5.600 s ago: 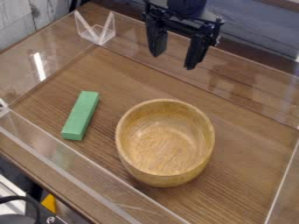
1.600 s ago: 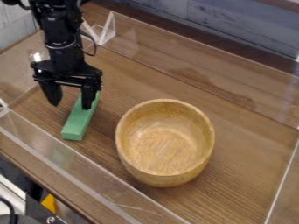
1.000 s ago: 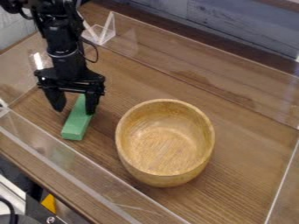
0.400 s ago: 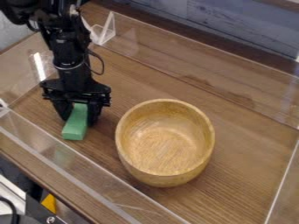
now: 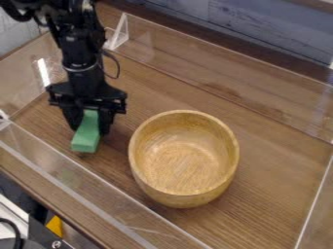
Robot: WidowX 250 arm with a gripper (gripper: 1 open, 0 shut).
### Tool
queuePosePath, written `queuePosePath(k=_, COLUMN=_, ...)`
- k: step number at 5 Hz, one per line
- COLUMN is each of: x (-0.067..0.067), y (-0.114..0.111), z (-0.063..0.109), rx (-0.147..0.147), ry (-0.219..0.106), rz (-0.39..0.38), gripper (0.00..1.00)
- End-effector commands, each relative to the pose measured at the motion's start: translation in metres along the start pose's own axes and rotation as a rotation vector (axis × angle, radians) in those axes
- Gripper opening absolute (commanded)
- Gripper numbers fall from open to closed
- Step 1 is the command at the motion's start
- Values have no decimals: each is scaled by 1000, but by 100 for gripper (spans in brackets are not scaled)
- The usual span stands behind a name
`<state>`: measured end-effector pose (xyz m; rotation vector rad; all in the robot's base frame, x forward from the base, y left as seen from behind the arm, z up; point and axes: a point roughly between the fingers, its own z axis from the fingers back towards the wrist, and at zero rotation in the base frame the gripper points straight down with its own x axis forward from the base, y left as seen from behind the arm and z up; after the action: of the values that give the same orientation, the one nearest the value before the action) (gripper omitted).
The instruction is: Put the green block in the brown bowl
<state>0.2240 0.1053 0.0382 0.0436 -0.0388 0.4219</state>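
A: Gripper [image 5: 89,124] first?

B: Black, two-fingered, pointing straight down over the left part of the wooden tabletop [image 5: 260,117]. One finger on each side of the green block [image 5: 88,134], close against its upper half. Clamped on it or only straddling it? Cannot tell: fingertips hidden against the green, no gap to make out from this angle.

A: And the block itself?

B: Bright green, matte, a small bar. Lower end toward the near-left, apparently on or just above the wood (hard to say which). Upper end hidden between the fingers. Just left of the brown bowl [image 5: 184,157], not touching it, and clearly outside it.

A: The bowl?

B: Round, light-brown wood, thick walls, grain visible inside. Upright on the tabletop, near the middle, a little toward the near edge. Nothing inside.

A: Anything around?

B: Clear plastic walls [image 5: 78,199] fencing the tabletop on the near and left sides, glare along their edges. A small clear folded stand [image 5: 112,32] at the far left, behind the arm [image 5: 76,44]. Black arm rising from the gripper toward the upper-left corner, cables alongside. Grey planks in the background, top right.

A: Arm relative to the bowl?

B: Beside it, to the left, well short of the rim. Nearest finger near the bowl's left wall yet apart from it.
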Motion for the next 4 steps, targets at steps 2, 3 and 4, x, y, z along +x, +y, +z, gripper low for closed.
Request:
queuePosePath(k=2, x=-15, y=12, z=29, rx=6, ry=-58, rz=-41, gripper=0)
queuePosePath(k=3, x=-20, y=11, z=30, rx=-8, ry=-55, rz=-100, gripper=0)
queuePosePath(k=4, x=-23, y=11, z=31, rx=-23, ry=-49, rz=-150, gripper=0)
